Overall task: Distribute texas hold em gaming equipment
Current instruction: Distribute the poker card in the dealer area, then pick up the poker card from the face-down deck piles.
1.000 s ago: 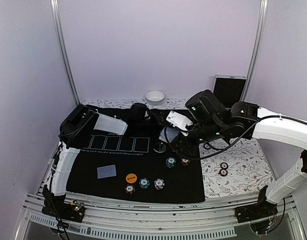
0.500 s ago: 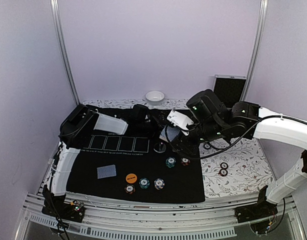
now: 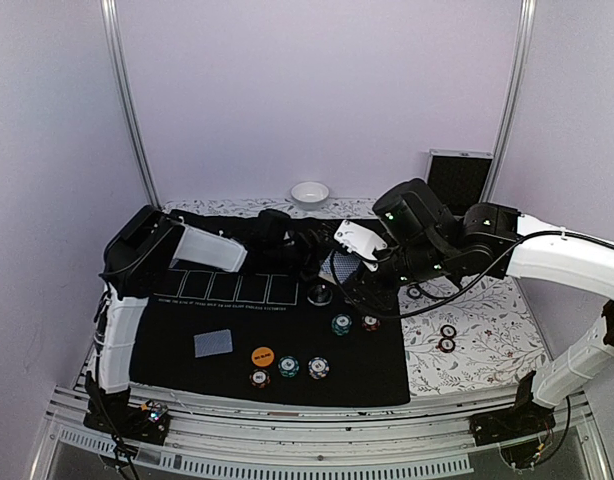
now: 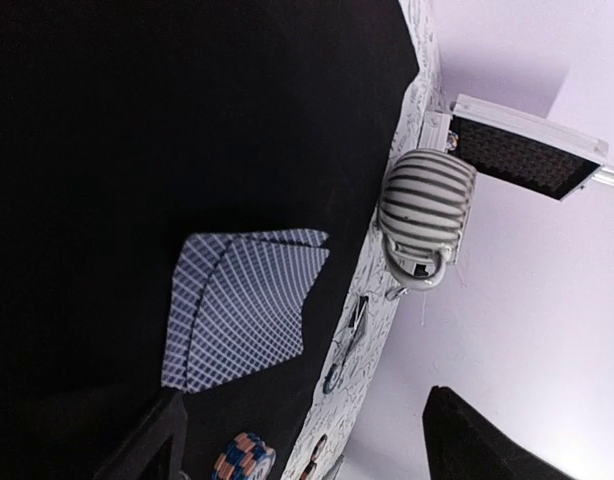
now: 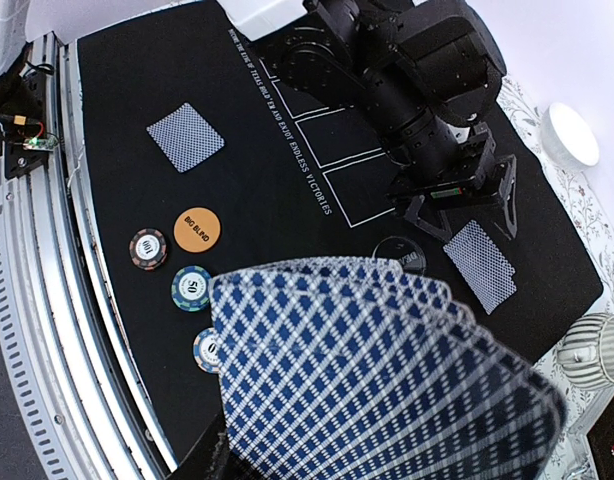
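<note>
A: Blue-checked cards (image 4: 242, 305), two of them overlapped, lie flat near the mug (image 4: 427, 205), and the left gripper (image 5: 460, 220) hangs wide open over them.

B: And the right gripper (image 3: 349, 278) is clamped on the fan (image 5: 387, 370), farther from the mug. A loose pinch could spill it, and the arms look close enough to clip.

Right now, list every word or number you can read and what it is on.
"BIG BLIND": on the orange disc.
"THE KING OF TEXAS HOLD'EM AND ENJOY ENDLESS VICTORIES": in white on the black mat.
Numbers on the poker chips: "100" on the red-brown one, "50" on the teal one.
</note>
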You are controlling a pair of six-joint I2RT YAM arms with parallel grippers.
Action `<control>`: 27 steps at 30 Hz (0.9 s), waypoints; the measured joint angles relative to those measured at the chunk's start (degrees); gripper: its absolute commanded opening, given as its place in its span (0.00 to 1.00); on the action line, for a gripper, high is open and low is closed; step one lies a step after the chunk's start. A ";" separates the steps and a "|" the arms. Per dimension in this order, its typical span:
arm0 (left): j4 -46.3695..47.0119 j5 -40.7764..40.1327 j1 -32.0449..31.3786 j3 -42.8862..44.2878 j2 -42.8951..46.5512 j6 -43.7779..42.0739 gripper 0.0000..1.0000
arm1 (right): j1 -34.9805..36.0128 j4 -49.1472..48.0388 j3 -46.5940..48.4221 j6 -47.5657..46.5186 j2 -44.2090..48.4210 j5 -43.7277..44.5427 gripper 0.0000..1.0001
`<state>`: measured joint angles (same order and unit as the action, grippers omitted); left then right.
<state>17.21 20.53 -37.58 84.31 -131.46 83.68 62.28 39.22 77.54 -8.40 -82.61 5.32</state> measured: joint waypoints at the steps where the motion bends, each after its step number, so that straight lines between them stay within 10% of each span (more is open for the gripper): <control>1: -0.02 -0.07 -0.13 -0.85 0.92 -0.11 0.86 | 0.00 0.02 0.00 0.00 0.00 0.00 0.04; 14: 6.08 -2.32 -0.50 -13.70 31.93 -24.44 0.91 | -0.02 0.20 0.00 -0.04 0.00 -0.02 0.04; 27: 5.88 20.70 -1.68 -33.29 51.08 -63.19 0.93 | -0.04 -0.33 0.11 -0.66 -0.22 -0.70 0.04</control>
<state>23.09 41.23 -39.27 51.03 -80.38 20.49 62.24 38.89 77.65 -9.06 -82.83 4.62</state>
